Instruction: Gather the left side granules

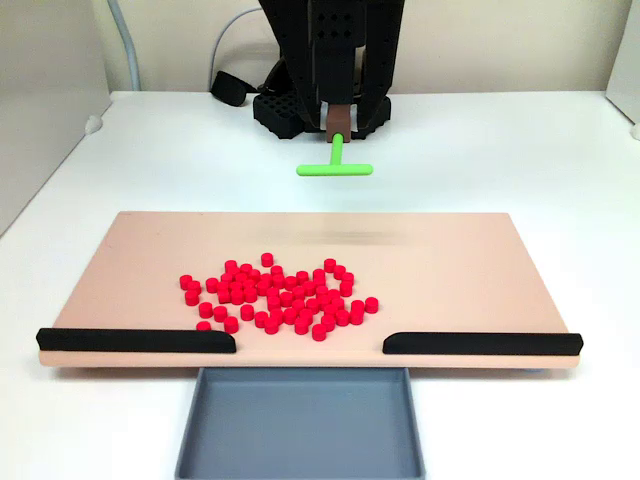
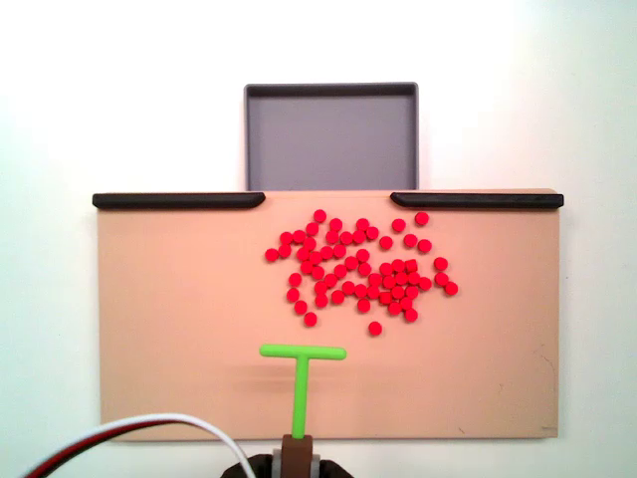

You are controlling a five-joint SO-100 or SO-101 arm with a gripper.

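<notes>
Where the arm ends, the gripper (image 1: 338, 130) is clamped on the brown block handle of the green tool (image 1: 335, 165), at the stem's upper end in a fixed view (image 2: 298, 450). That tool is T-shaped: the stem runs straight out from the jaws and the crossbar sits square at its far end. In a fixed view the arm (image 1: 335, 50) stands dark and upright at the back of the table, folded close over its base, with the jaws pointing straight down. Red and white cables (image 2: 129, 433) curve in beside it in the other fixed view.

From above, the crossbar lies over the board (image 2: 179, 329), near the edge closest to the arm and about midway along it; it hangs in the air, not touching the board. It is apart from the granules (image 2: 358, 269), with a bare strip of board between.

These granules lie in one loose red cluster around the board's middle, spreading toward the far edge and, in this view, somewhat right of centre. A few stragglers sit at the cluster's rim, one lone piece nearest the crossbar.

Two black rails (image 2: 179, 200) line the far edge, one at each corner, leaving a gap in the middle. Beyond that gap sits a grey tray (image 2: 259, 139), touching the board's edge.
</notes>
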